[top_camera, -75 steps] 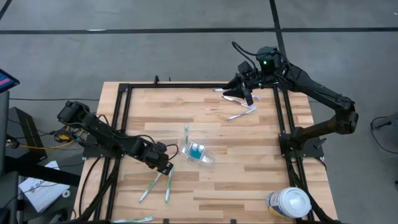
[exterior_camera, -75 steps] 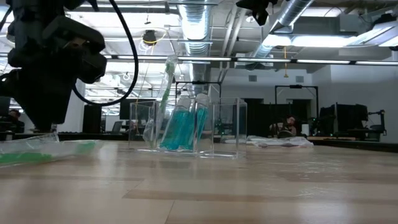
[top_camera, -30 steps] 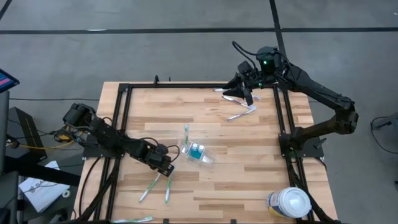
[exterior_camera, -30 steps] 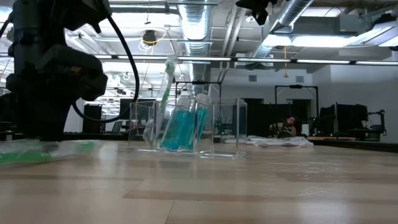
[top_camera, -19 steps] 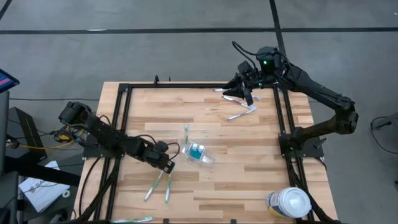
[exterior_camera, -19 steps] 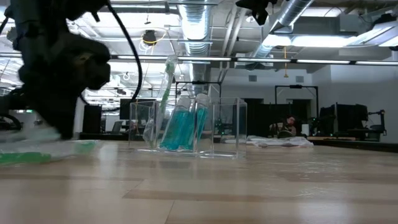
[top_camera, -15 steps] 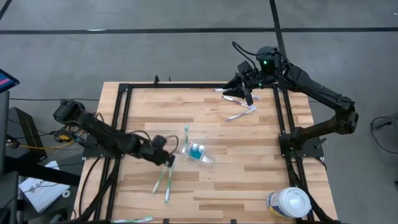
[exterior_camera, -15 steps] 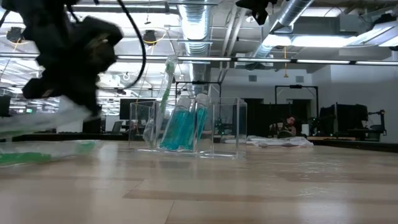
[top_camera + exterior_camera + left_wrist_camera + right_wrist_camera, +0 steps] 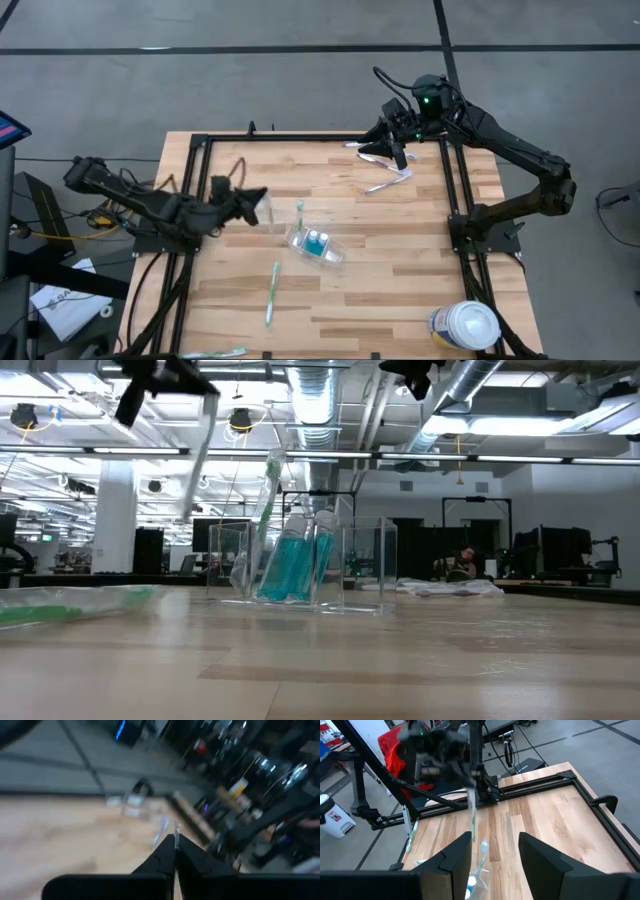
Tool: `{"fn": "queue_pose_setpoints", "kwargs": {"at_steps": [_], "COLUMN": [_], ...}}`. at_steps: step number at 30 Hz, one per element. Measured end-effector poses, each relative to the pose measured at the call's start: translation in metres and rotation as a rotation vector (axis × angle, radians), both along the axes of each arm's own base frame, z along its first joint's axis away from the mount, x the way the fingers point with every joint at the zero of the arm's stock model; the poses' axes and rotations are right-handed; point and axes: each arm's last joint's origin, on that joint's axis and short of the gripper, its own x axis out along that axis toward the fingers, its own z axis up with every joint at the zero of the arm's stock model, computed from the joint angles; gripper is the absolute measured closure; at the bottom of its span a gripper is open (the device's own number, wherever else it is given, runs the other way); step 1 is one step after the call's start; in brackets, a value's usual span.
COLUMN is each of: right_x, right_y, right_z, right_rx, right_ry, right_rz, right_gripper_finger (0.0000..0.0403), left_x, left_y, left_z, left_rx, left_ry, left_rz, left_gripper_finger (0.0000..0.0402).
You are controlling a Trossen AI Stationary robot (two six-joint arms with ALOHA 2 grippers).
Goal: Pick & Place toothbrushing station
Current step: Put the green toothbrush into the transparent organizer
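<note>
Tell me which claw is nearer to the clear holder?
The left claw is nearer, raised beside the clear holder. The right claw waits at the table's far edge.

Wooden table (image 9: 400, 290) bears clear holder (image 9: 317, 245) (centre); toothbrush (image 9: 271, 294); white-lidded tub (image 9: 466, 326).

A big open robotics lab: bare silver ceiling ducts (image 9: 320, 400) and strip lights overhead, a grey concrete floor (image 9: 250, 80) under the pale butcher-block wooden tabletop (image 9: 340, 205), black metal rig frames (image 9: 475, 525) and a seated person (image 9: 466, 560) far behind.
</note>
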Motion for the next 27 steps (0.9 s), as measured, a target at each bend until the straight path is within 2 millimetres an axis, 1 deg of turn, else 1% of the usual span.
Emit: {"fn": "queue_pose_setpoints", "kwargs": {"at_steps": [4, 7, 9, 12, 15, 20, 27], "right_x": [0.000, 0.000, 0.000, 0.000, 0.000, 0.000, 0.000], "right_y": [0.000, 0.000, 0.000, 0.000, 0.000, 0.000, 0.000], "right_z": [0.000, 0.000, 0.000, 0.000, 0.000, 0.000, 0.000], "right_rx": [0.000, 0.000, 0.000, 0.004, 0.007, 0.021, 0.025], "right_ry": [0.000, 0.000, 0.000, 0.000, 0.001, 0.003, 0.004], "right_rz": [0.000, 0.000, 0.000, -0.002, -0.003, -0.008, -0.009], "right_gripper_finger": [0.0249, 0.0249, 0.0249, 0.0249, 0.0249, 0.0249, 0.0249], "left_x": [0.001, 0.005, 0.010, 0.021, 0.036, 0.057, 0.074], "left_y": [0.004, 0.005, 0.005, 0.005, 0.003, -0.002, -0.008], "left_z": [0.016, 0.021, 0.020, 0.015, 0.008, -0.009, -0.032], "left_rx": [0.083, 0.123, 0.139, 0.138, 0.134, 0.139, 0.098], "left_ry": [-0.057, -0.071, -0.065, -0.065, -0.072, -0.038, 0.009], "left_rz": [0.017, 0.016, 0.012, 0.003, -0.027, -0.055, -0.092], "left_gripper_finger": [0.0401, 0.0401, 0.0401, 0.0401, 0.0401, 0.0401, 0.0401]}}
